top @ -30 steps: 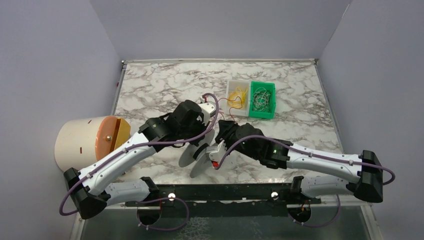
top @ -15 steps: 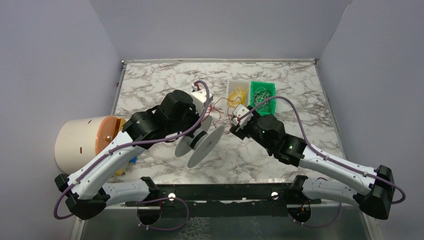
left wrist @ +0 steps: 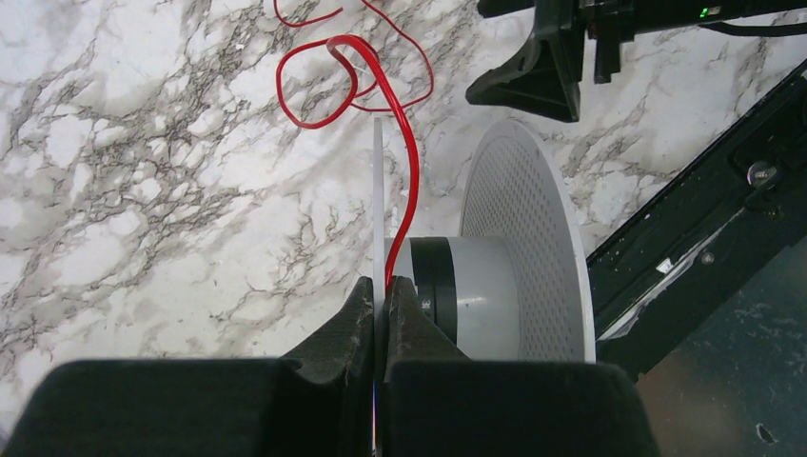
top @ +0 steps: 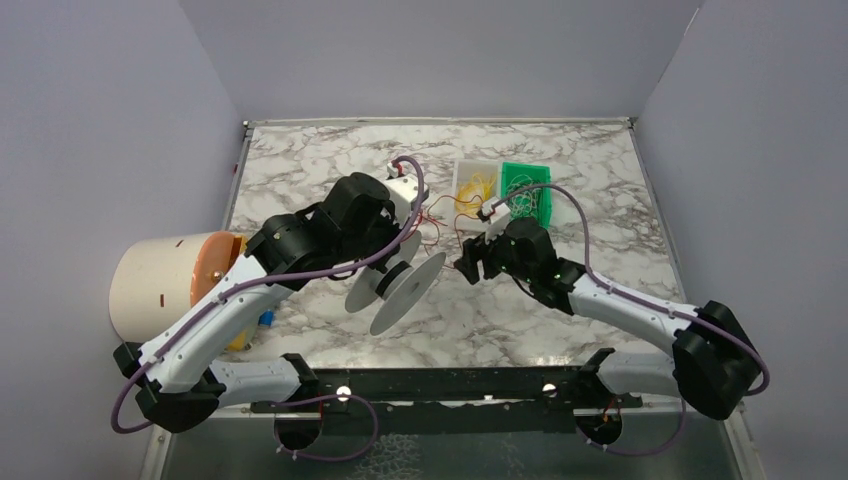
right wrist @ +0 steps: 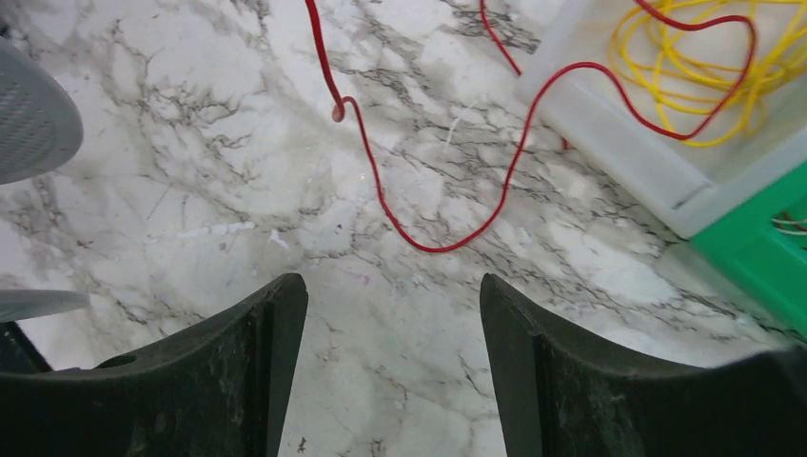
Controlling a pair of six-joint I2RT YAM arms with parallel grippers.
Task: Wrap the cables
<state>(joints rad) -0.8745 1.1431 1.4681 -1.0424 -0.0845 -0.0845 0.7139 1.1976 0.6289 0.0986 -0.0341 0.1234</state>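
The left gripper (left wrist: 382, 297) clamps shut on a flange of the white plastic spool (left wrist: 521, 228), seemingly pinning the thin red wire (left wrist: 411, 162) for winding, while the right gripper (right wrist: 392, 352), spread wide and empty, hovers over the marble tabletop (right wrist: 190, 171) with the slack wire at its 12 o'clock.

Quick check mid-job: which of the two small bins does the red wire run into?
The white bin, left of the green bin: the red wire loops over its rim among the yellow wires. The green one holds pale wires.

Spool (top: 395, 285) left of right gripper (top: 472, 262); wire (right wrist: 425, 248) from spool across table (top: 330, 170) into bin (right wrist: 619, 154).
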